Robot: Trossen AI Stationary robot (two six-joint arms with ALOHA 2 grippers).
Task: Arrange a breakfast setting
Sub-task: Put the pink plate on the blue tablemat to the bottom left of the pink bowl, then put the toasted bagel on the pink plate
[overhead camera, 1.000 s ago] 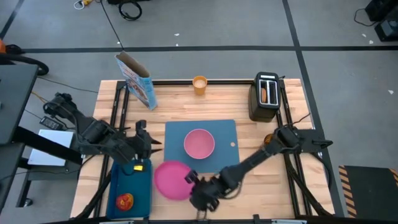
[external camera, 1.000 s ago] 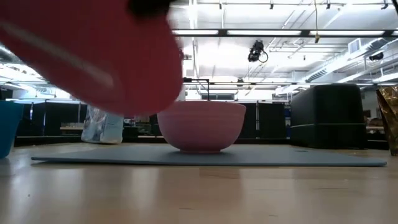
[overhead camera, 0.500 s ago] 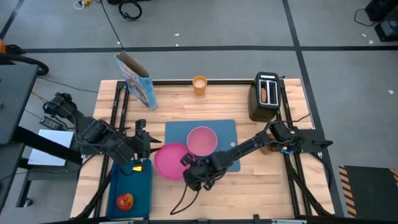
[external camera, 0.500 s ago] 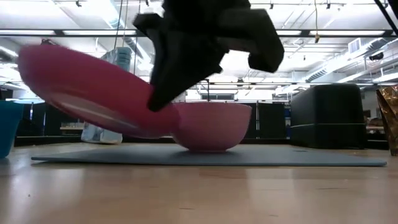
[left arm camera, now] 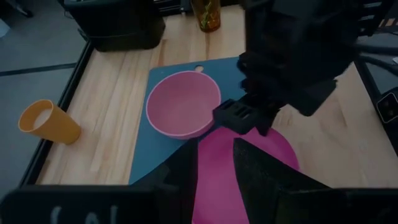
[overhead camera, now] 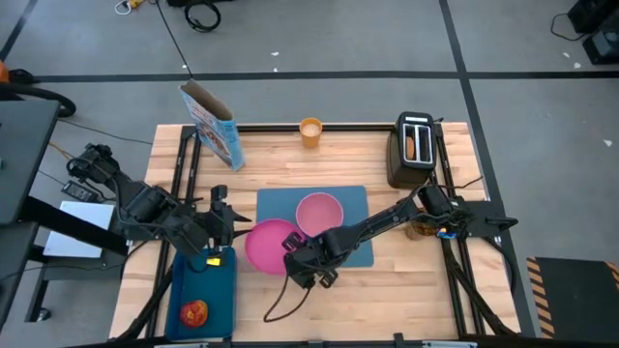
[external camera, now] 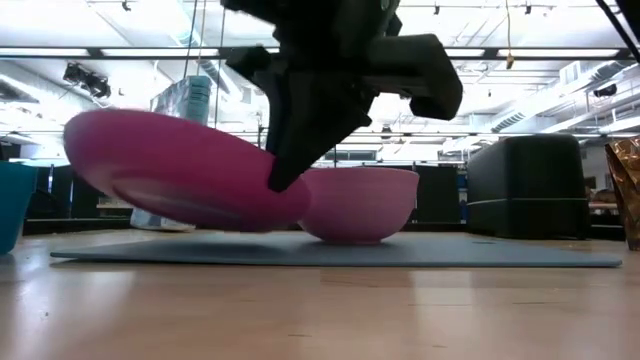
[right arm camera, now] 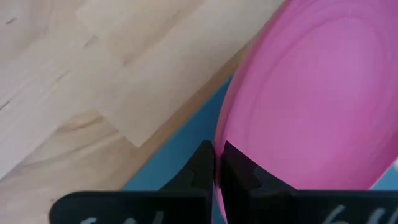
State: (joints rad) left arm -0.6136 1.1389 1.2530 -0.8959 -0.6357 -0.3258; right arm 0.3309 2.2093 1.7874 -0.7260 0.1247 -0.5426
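The round pink plate (overhead camera: pixel 269 246) is over the left edge of the blue placemat (overhead camera: pixel 350 205), tilted, its rim beside the pink bowl (overhead camera: pixel 319 213), which rests on the mat. My right gripper (overhead camera: pixel 304 263) is shut on the plate. My left gripper (overhead camera: pixel 230 228) is open and empty just left of the plate. The orange cup (overhead camera: pixel 310 131) and the blue cereal box (overhead camera: pixel 211 124) stand at the far edge. The red apple (overhead camera: pixel 195 311) lies in the dark-blue tray (overhead camera: pixel 221 290). The toast (overhead camera: pixel 413 145) sits down in the toaster. I do not see the spoon. My right gripper pinches the plate's rim (right arm camera: pixel 219 146) between its two fingers (right arm camera: pixel 202 169), at the plate's near right side. The fingers come slanting down from the table's right side. The plate is tilted, its held side low by the bowl (external camera: pixel 360 205), its left side raised (external camera: pixel 90 150).
The black toaster (overhead camera: pixel 411 155) stands at the far right. The dark-blue tray lies at the near left, under my left arm. Bare wood lies between the placemat and the far edge, and to the right of the mat.
My right gripper has carried the plate from the near edge toward the far edge, onto the left part of the placemat, and the plate now tilts less steeply. The bowl has slid a little toward the right and far side of the mat.
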